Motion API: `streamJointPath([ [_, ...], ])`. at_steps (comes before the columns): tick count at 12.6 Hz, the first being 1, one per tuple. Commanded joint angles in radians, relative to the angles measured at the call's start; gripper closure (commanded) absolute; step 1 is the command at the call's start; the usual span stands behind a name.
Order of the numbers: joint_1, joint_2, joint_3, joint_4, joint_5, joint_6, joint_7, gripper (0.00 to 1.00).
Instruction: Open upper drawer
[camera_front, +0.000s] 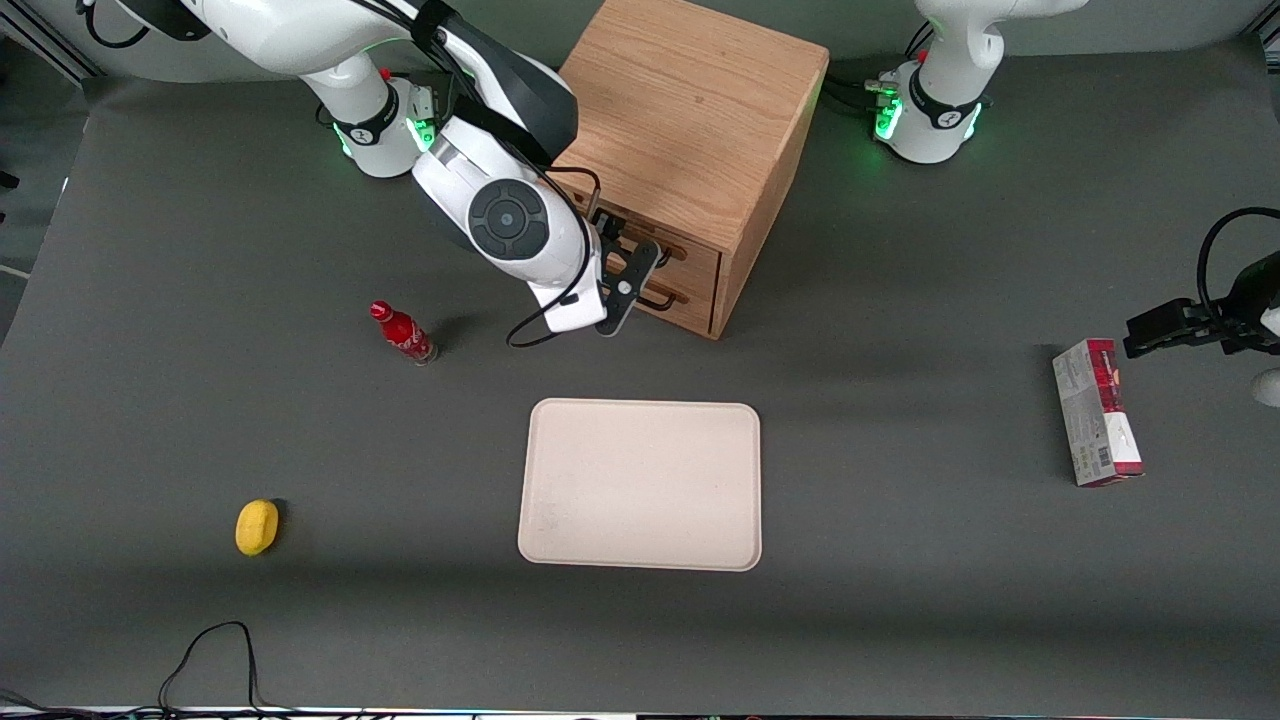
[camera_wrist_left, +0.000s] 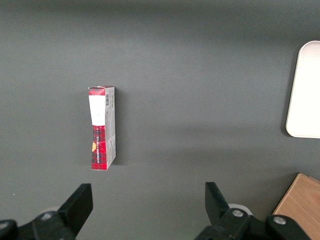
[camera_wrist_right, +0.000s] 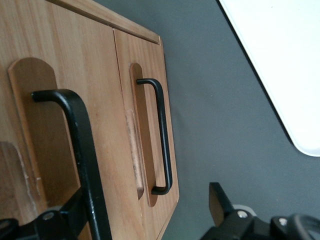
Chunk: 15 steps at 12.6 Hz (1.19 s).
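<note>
Here the end effector (camera_front: 632, 272) of the working arm sits right in front of the cabinet (camera_front: 690, 120), level with its two drawer fronts, and its fingers are spread apart. In the wrist view one black finger (camera_wrist_right: 220, 202) stands clear of the wood over the gray tabletop (camera_wrist_right: 225, 100), while the other is low against the drawer face; the upper handle (camera_wrist_right: 80, 150) runs between them, and whether either finger touches it cannot be told. The upper drawer (camera_front: 690, 258) is the higher of the two shallow oak fronts on the cabinet's face toward the front camera, and it looks flush with the cabinet. Its long axis runs along the width of that face, and its thin black wire handle lies along the same line, standing out from a rounded wooden plate on the drawer front. The lower drawer (camera_wrist_right: 145, 125) sits directly beneath it, with its own black handle (camera_wrist_right: 161, 140) parallel to the upper one. The cabinet stands slightly turned on the tabletop. Nearer the front camera lies a pale tray (camera_front: 641, 484), a small red bottle (camera_front: 402, 333) stands toward the working arm's end, a yellow object (camera_front: 257, 526) lies nearer the camera than the bottle, and a red and gray box (camera_front: 1096, 411) lies toward the parked arm's end.
</note>
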Motion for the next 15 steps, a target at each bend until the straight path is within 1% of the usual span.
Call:
streamJointPath([
  [1, -0.005, 0.028, -0.004, 0.039, -0.073, 0.018, -0.016, 0.0],
  [3, -0.008, 0.053, -0.013, 0.083, -0.1, 0.016, -0.027, 0.0],
  [4, -0.009, 0.065, -0.02, 0.111, -0.104, 0.015, -0.054, 0.0],
  [11, -0.02, 0.132, -0.187, 0.276, -0.099, 0.008, -0.215, 0.0],
  [15, -0.025, 0.183, -0.23, 0.365, -0.102, 0.008, -0.229, 0.0],
])
